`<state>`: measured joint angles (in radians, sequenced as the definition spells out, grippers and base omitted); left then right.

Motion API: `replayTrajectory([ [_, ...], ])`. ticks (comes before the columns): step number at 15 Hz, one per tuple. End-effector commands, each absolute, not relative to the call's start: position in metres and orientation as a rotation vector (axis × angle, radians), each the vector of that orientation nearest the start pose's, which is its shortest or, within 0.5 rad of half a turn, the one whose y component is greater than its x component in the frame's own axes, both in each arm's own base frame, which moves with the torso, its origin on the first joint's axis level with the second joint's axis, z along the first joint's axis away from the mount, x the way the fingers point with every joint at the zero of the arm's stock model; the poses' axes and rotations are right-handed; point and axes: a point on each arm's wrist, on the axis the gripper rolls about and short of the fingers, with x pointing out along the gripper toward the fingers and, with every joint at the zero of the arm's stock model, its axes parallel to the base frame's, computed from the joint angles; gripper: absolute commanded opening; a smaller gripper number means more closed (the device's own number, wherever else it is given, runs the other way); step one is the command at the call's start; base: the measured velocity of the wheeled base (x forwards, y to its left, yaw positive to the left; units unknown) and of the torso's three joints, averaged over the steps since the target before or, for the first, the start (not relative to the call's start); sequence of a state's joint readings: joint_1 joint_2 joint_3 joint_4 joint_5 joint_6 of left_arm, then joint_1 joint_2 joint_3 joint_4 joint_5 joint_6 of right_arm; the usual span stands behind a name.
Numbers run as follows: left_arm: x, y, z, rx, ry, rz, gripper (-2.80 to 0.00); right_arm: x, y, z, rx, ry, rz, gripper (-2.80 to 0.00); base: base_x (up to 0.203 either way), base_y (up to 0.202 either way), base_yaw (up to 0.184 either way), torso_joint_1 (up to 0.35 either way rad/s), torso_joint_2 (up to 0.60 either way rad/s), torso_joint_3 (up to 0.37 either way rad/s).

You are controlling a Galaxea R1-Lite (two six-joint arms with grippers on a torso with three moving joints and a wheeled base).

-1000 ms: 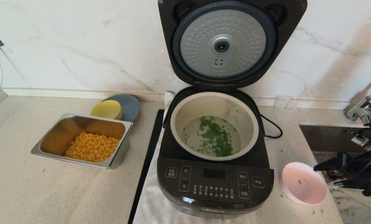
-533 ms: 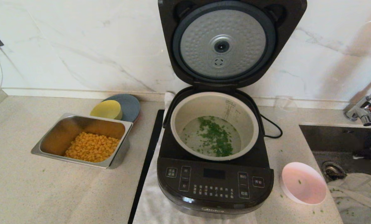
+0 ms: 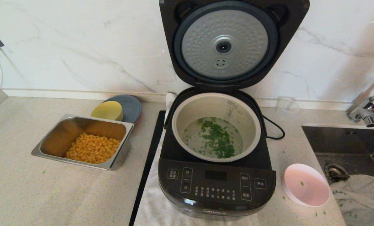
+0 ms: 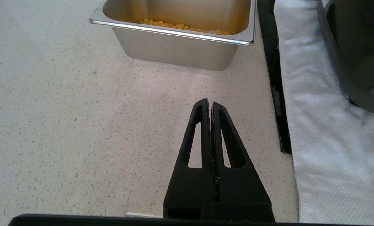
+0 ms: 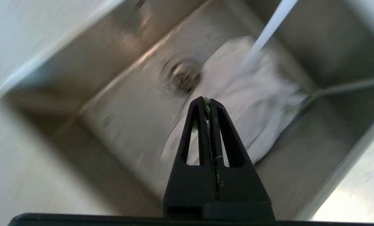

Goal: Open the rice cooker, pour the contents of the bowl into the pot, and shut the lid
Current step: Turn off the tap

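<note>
Lid point(image 3: 234, 40) up — greens point(image 3: 216, 138) in pot point(image 3: 177, 125); pink bowl point(image 3: 306, 185) nearly empty.

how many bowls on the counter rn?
2: the pink bowl right of the rice cooker, and the yellow bowl right side up behind the steel tray. None seem hidden.

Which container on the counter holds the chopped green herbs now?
The pot inside the rice cooker; the pink bowl holds barely a fleck, the steel tray holds corn.
</note>
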<state>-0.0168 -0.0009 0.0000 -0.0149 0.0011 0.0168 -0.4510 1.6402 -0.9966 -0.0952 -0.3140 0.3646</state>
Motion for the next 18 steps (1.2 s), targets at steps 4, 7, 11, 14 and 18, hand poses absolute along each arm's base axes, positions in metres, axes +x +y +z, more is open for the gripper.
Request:
replayTrajectory([
  [4,-0.022,0.0,0.075,0.017,-0.009,-0.015,-2.8,0.288,-0.153,0.176,0.259,0.323,-0.961,-2.8,0.0,0.0,0.0,0.0,0.0,0.0],
  [7,-0.022,0.0,0.075,0.017,-0.009,-0.015,-2.8,0.3,-0.161,0.172,0.172,0.238,-1.022,-2.8,0.0,0.0,0.0,0.0,0.0,0.0],
  [11,-0.022,0.0,0.075,0.017,-0.009,-0.015,-2.8,0.306,-0.16,0.17,0.115,0.181,-1.054,-2.8,0.0,0.0,0.0,0.0,0.0,0.0],
  [14,-0.022,0.0,0.075,0.017,-0.009,-0.015,-2.8,0.326,-0.169,0.153,0.076,0.163,-1.079,-2.8,0.0,0.0,0.0,0.0,0.0,0.0],
  [18,-0.022,0.0,0.075,0.017,-0.009,-0.015,-2.8,0.348,-0.181,0.138,0.006,0.081,-1.127,-2.8,0.0,0.0,0.0,0.0,0.0,0.0],
])
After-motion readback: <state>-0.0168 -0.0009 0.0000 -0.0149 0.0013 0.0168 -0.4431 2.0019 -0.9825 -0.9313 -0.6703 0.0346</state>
